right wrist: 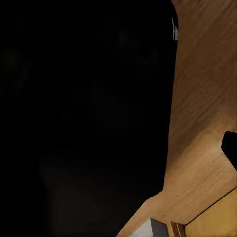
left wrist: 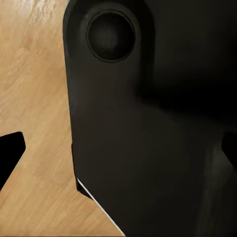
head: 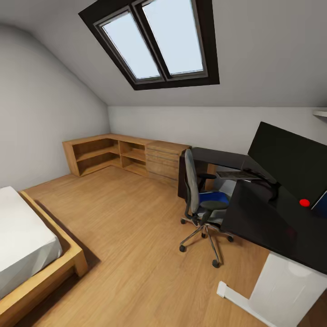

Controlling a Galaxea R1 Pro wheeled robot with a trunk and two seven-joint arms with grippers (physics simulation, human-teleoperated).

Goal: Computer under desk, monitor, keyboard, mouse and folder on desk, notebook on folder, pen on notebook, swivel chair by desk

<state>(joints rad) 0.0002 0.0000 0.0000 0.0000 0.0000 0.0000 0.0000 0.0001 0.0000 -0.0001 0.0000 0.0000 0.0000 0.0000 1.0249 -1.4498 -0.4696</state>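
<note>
The black desk [head: 259,213] fills the right of the head view. On it stands the monitor [head: 290,159], a red dot at its lower corner. The keyboard [head: 238,175] lies on the desk's far wing. The swivel chair [head: 191,179] stands against the desk's inner corner with the blue folder [head: 213,198] on its seat. A pale shape under the desk behind the chair may be the computer [head: 226,186]. My left gripper [left wrist: 118,150] is open over my dark body and the floor. Of my right gripper [right wrist: 118,148] one fingertip [right wrist: 230,148] shows far out at the edge.
A bed [head: 27,245] with a wooden frame takes the left foreground. Light-wood shelf and drawer units [head: 131,156] line the back wall under a skylight [head: 154,38]. Wooden floor lies between bed and chair. A white desk leg [head: 290,290] stands near right. Something dark blue [head: 321,204] lies at the desk's right edge.
</note>
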